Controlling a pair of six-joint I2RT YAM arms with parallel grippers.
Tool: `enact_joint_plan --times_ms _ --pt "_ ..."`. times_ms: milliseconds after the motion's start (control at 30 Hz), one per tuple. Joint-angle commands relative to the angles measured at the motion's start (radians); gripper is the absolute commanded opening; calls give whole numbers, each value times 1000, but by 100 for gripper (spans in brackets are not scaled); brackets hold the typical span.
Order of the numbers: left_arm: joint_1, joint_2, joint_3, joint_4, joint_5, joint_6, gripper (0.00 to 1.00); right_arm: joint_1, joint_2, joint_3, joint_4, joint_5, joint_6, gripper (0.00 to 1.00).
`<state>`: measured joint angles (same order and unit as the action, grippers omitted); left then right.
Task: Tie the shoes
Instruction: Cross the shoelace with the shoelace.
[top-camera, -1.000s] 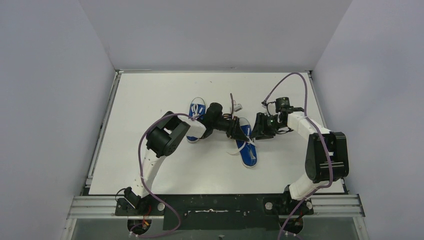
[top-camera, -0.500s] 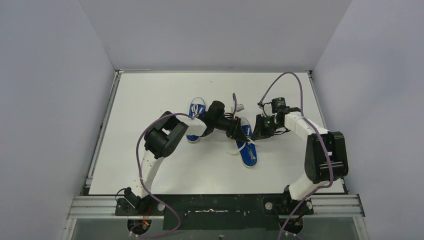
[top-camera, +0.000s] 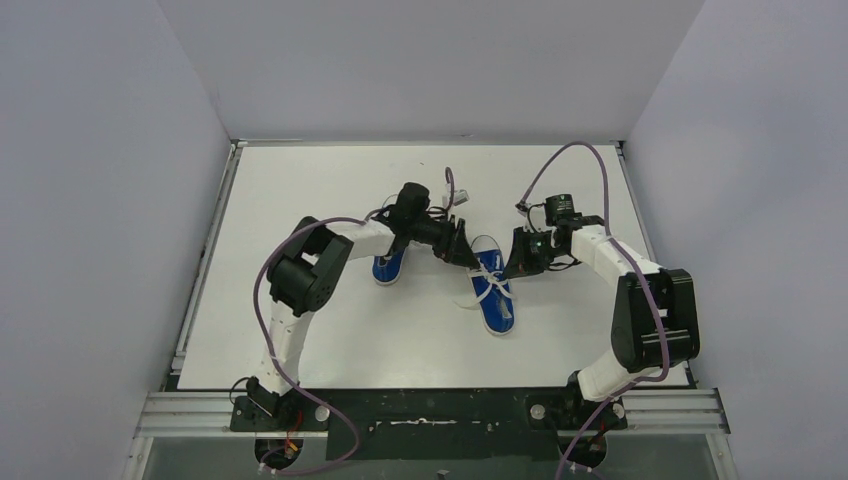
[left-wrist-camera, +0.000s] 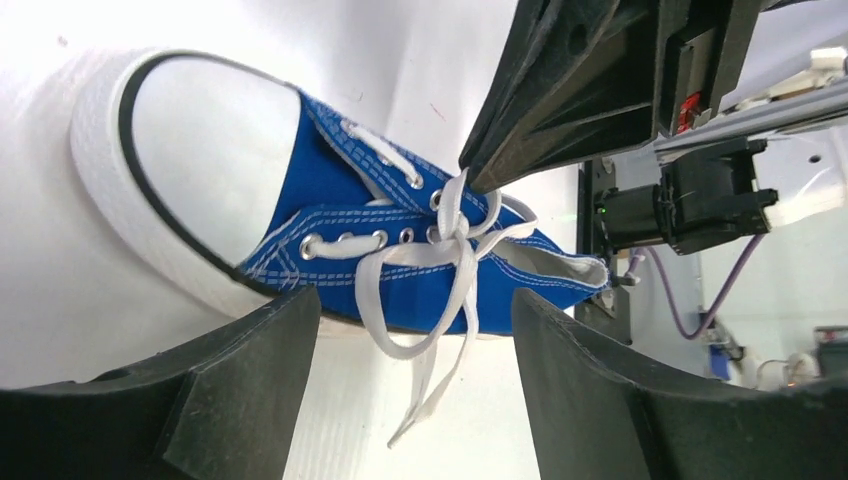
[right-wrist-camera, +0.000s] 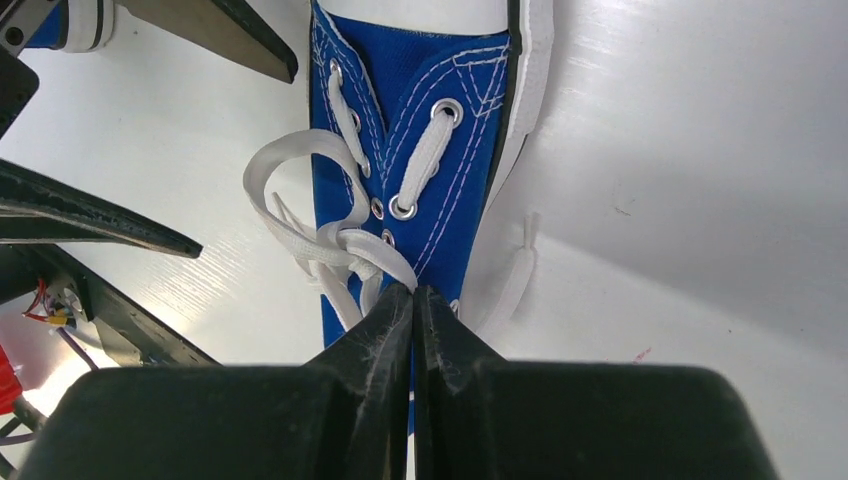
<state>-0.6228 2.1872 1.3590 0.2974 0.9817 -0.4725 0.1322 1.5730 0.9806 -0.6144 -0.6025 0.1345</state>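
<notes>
White tabletop (top-camera: 300, 330) holds two blue canvas shoes: the left sneaker (top-camera: 388, 268) beside the left arm, the right sneaker (top-camera: 497, 300) mid-table. The right gripper (right-wrist-camera: 412, 290) is clamped tight on its white lace (right-wrist-camera: 300, 160) at the knot. The left gripper (left-wrist-camera: 410, 300) gapes wide just beside it, empty.

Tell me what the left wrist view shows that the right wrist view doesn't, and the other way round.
Only the left wrist view: the shoe's whole white toe cap, and the right arm's black wrist housing behind its fingers.

Only the right wrist view: a lace tip lying on the table beside the sole, on the side that the shoe itself hides from the left wrist camera.

Both: the same blue shoe, its white lace knotted over the eyelets, the right gripper shut on the lace at that knot, and the left gripper open.
</notes>
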Motion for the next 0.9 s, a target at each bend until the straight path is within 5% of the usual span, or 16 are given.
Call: enact_joint_plan --times_ms 0,400,867 --pt "-37 -2 107 -59 34 167 69 2 -46 7 32 -21 -26 0" --pt "-92 32 178 -244 31 569 73 2 -26 33 29 -42 -23 0" --pt "-128 96 218 -242 11 563 57 4 -28 37 26 -51 -21 0"
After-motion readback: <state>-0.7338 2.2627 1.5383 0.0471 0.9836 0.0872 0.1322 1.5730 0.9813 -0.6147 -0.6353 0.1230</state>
